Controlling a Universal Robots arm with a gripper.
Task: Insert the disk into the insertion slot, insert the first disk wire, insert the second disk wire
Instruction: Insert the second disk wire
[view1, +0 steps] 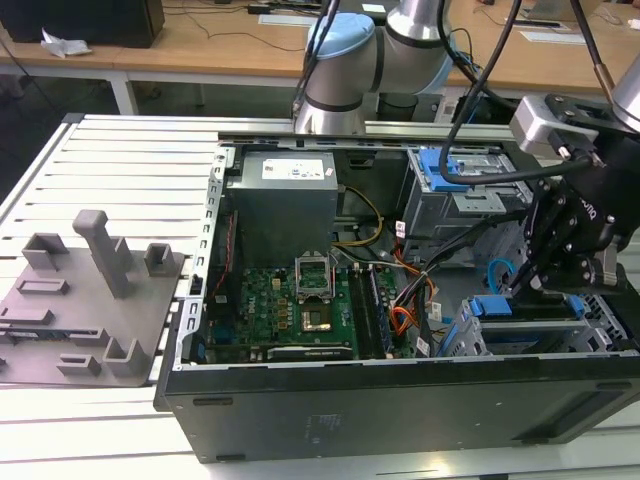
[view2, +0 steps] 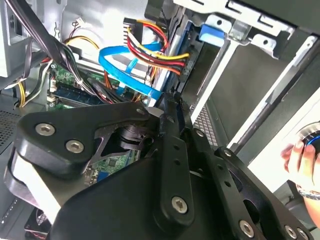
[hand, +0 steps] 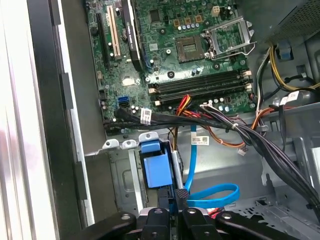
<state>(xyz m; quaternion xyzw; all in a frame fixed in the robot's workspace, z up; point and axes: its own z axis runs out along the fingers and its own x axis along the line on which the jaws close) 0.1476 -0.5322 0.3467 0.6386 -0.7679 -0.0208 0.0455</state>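
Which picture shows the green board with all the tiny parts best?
The first wrist view: the green board lies open there, with its square socket and long slots plain. The exterior view shows it whole but far off, inside the computer case. The second wrist view gives a strip of it behind the tool.

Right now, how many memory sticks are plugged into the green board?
2: two memory sticks lie side by side on the motherboard just below the processor socket in the first wrist view; further empty slots may be hidden.
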